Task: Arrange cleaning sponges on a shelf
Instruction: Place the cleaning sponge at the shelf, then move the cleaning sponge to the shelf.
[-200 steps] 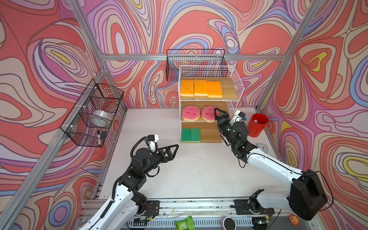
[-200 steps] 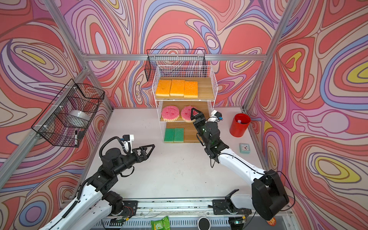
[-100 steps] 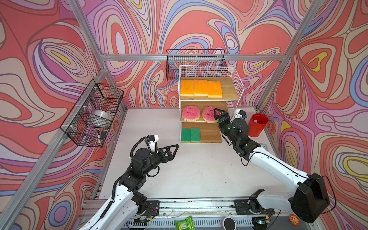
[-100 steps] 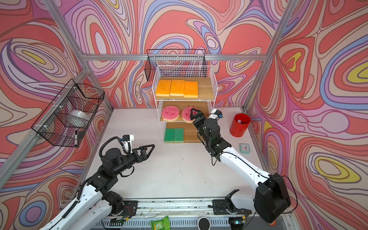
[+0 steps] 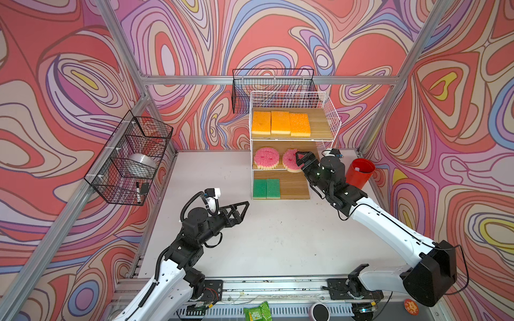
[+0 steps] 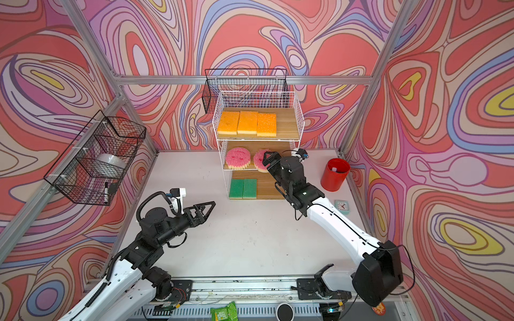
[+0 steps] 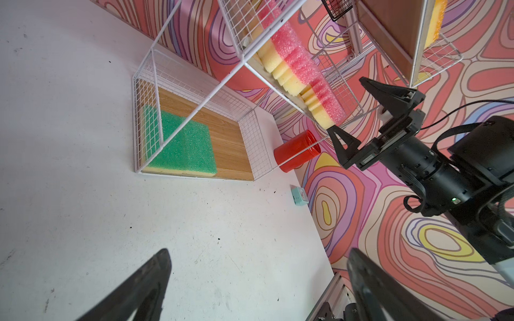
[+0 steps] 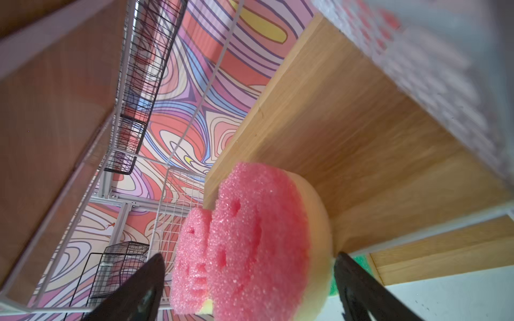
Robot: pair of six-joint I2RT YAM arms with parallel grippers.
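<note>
Both claws stand wide open and neither has hold of anything. The right claw (image 8: 247, 257) is at the front of the shelf's middle board (image 8: 361, 125), its jaws straddling the overhanging pink sponge (image 8: 258, 239): one finger on the pink-top side, the other on the yellow-base side. In the left wrist view the finger on the base side comes right up to the foam's edge, but whether it touches cannot be told. This sponge pokes past the front of the board, which is likely why a finger can reach beneath it; I judge it wants easing further back to lie flat like the other pink sponge (image 5: 266, 158) beside it.

The left claw (image 5: 242, 212) hovers well apart over the bare counter (image 5: 278, 236), idle and out of the way, pointed toward the shelf (image 5: 335, 122).

Sorting seems to go by kind: three orange sponges (image 5: 281, 123) side by side on the top board, two green sponges (image 5: 266, 189) touching on the bottom one, pinks between. No sponge lies loose on the counter, so the job looks all but finished. A red cup (image 5: 360, 173) stands just beside the shelf
</note>
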